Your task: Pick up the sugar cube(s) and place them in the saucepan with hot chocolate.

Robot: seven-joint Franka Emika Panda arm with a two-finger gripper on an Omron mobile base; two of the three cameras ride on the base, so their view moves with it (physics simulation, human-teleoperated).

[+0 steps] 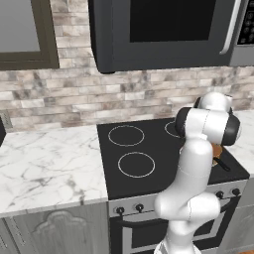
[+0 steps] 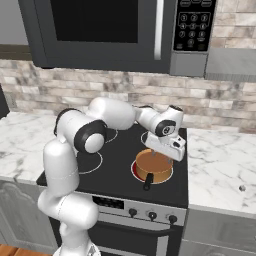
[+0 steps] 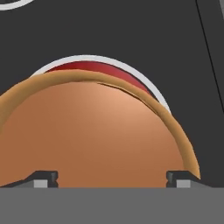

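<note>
Two fingertips (image 3: 43, 178) spread wide with nothing between them, claw (image 3: 111, 179) hanging directly over the saucepan with hot chocolate (image 2: 153, 167), which sits just below it on a glowing red burner (image 3: 94, 69) of the black stovetop (image 2: 116, 172).

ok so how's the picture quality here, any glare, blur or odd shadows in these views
Left base view: even, flat light, soft rendering, no glare; the arm hides most of the saucepan. Right base view: the saucepan sits on a red-glowing burner, casting hardly any shadow, with the gripper just above it. Hand view: very close, the brown surface is smooth with a soft lighter patch, and the fingertips are wide apart.
</note>
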